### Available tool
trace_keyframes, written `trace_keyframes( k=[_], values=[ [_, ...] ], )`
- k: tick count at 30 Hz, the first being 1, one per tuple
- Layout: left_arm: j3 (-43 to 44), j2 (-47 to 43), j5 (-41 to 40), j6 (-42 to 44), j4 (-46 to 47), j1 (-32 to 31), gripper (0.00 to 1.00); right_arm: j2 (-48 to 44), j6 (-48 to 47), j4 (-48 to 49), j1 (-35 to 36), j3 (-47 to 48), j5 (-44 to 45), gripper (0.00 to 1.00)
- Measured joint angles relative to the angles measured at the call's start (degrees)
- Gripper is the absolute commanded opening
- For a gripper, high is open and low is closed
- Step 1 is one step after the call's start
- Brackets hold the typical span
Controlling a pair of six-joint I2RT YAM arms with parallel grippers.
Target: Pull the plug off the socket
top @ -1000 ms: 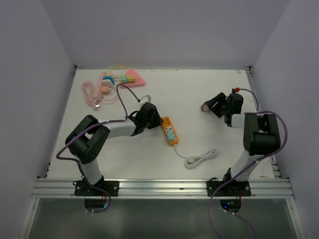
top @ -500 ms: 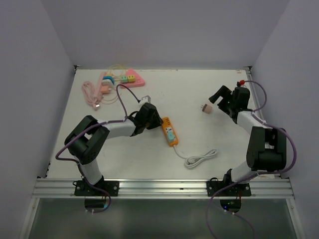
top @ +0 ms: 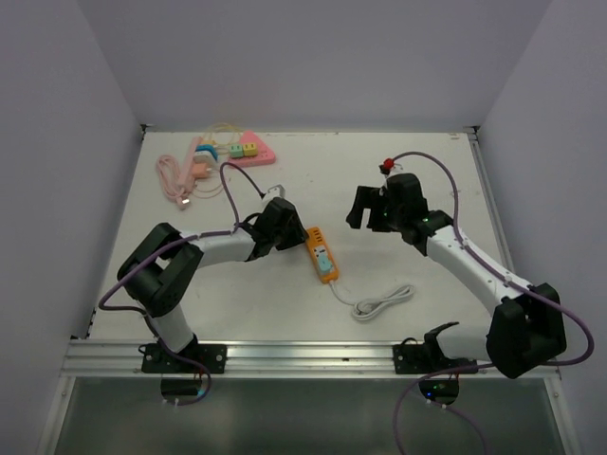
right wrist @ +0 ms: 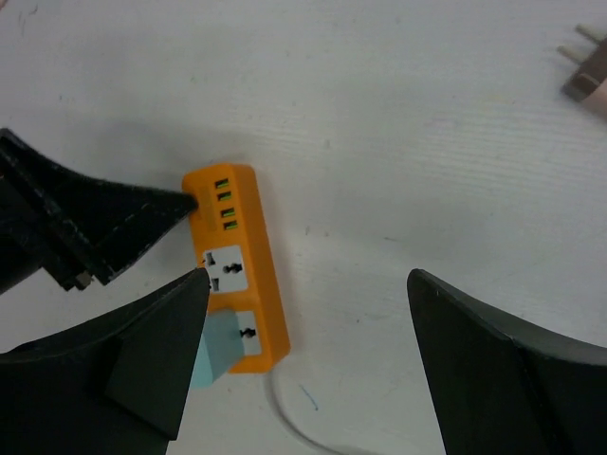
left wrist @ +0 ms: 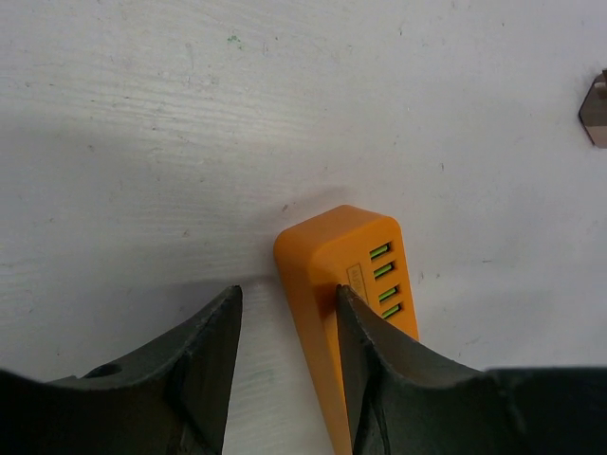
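One plug (right wrist: 588,81) lies dropped on the table (top: 313,161) off right, so we see the right claw (right wrist: 308,277), wide open and empty, swing back over the orange socket strip (right wrist: 258,284) where a blue plug (right wrist: 216,355) remains, while the left claw (left wrist: 286,313), about half open, holds nothing.

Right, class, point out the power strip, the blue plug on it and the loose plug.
power strip (right wrist: 245,204), right wrist view, orange top near the ports
blue plug (right wrist: 218,351), right wrist view, its body
loose plug (right wrist: 588,83), right wrist view, its body
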Motion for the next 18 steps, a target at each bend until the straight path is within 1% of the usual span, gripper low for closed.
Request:
trace_keyframes(
  k=[7, 11, 12, 13, 18],
  values=[
    [-0.48, -0.87, 0.5, 0.07, -1.27, 0.0, 0.49, -0.24, 0.57, -3.72, 12.13, 0.0, 2.86, 0.88],
    [-0.61, -1.03, 0.68, 0.07, -1.29, 0.0, 0.49, 1.64, 1.14, -4.35, 18.58, 0.0, 4.85, 0.87],
    [-0.63, -1.03, 0.72, 0.07, -1.31, 0.0, 0.49, 2.43, 1.29, -4.72, 20.09, 0.0, 5.62, 0.82],
    [-0.63, -1.03, 0.76, 0.07, -1.31, 0.0, 0.49, 3.21, 1.42, -5.09, 21.35, 0.02, 6.16, 0.8],
    [-0.72, -1.03, 0.79, 0.07, -1.22, 0.0, 0.49, 7.02, 2.12, -6.23, 26.08, 0.02, 8.17, 0.76]
  ],
)
